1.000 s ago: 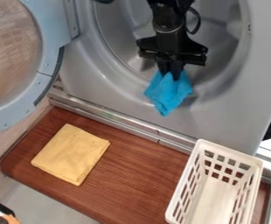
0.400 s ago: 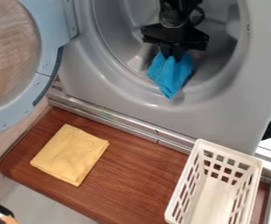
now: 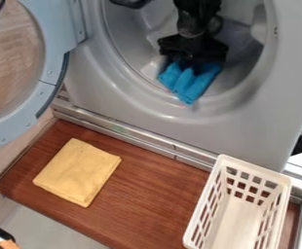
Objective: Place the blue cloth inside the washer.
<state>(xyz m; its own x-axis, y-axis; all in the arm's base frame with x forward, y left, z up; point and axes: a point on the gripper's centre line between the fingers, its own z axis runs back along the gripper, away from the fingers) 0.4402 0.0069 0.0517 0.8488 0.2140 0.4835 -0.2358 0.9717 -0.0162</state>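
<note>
The gripper (image 3: 191, 67) hung in the mouth of the washer (image 3: 264, 124), its 2 fingers closed together on the upper folds of the blue cloth (image 3: 191, 86), parted no more, it seemed, than the bunched fabric required. The cloth lay directly beneath the hand, spreading a little to either side of it, and it was bunched, wider than it was tall. Its lower edge was the relation that mattered: it lay toward the lower lip of the opening, on the near side of the hand, while the drum (image 3: 237, 61) lay behind and around the hand. Whether the edge touched the lip could not be told.

The 1 arm was the only one at work, and the next move called for opening the fingers and letting the cloth go there.

Well below the hand, on the door (image 3: 48, 99) side, a yellow cloth (image 3: 79, 172) lay on a wooden board (image 3: 150, 194); a white basket (image 3: 255, 168) stood below and across from it.
</note>
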